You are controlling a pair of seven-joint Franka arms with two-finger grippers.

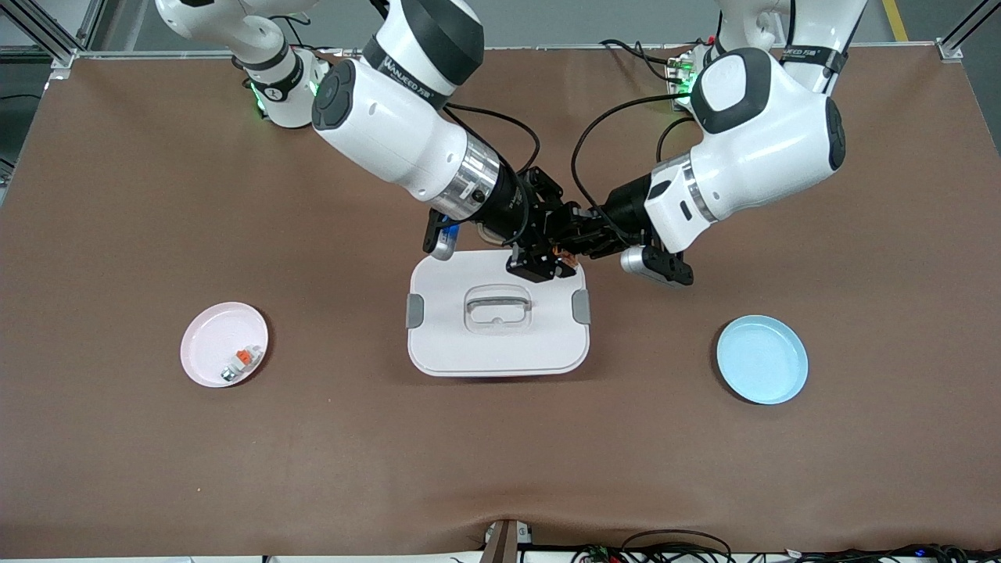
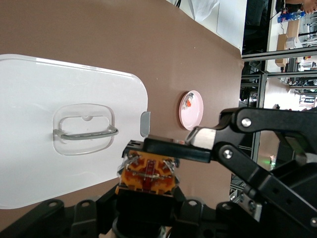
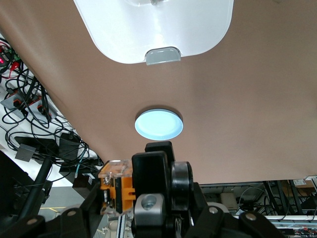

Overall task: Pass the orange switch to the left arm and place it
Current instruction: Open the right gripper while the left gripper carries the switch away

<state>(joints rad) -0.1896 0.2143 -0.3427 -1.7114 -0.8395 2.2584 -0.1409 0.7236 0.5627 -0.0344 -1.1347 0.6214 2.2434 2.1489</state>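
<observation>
I am holding the orange switch (image 2: 147, 174) clenched in my right gripper (image 1: 547, 262) in the air above the box (image 1: 497, 345), at its edge nearest the arms' bases. My left gripper (image 1: 575, 238) is meeting it there, jaws half-closed around the switch. I should let go only once that grip feels firm.

The orange switch (image 1: 565, 252) hangs over the white, grey-clipped box (image 1: 497, 322), between both arms' tools.
</observation>
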